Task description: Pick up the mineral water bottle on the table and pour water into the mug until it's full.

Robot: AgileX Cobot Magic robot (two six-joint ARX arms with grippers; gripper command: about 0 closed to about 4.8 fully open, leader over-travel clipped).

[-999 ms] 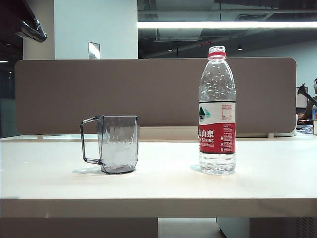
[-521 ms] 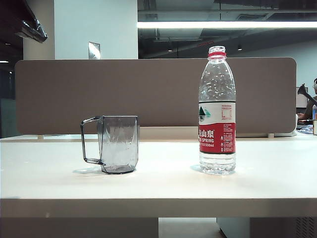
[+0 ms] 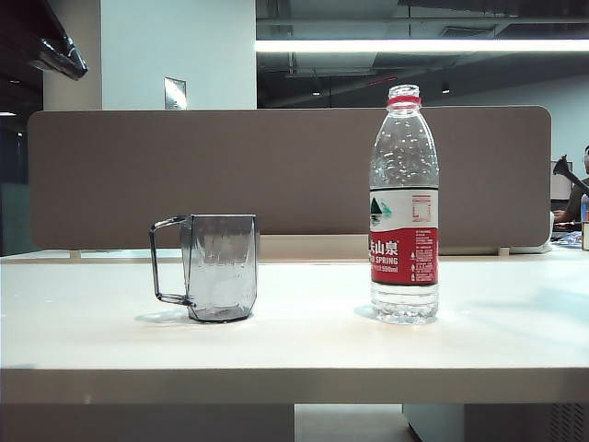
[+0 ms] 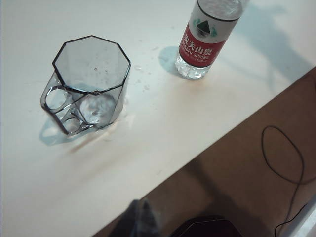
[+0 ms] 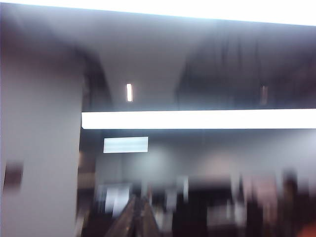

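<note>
Bottle and mug stand upright and well apart on the tabletop, mug left with its handle outward, bottle right and uncapped, an arrangement that probably leaves each arm its own object. Left gripper hangs off the front edge, up and to the left of the mug, its jaws' opening unreadable. Right gripper, blurred and aimed at the room, holds nothing, jaws fully closed.

Table: mug left, bottle right.
</note>
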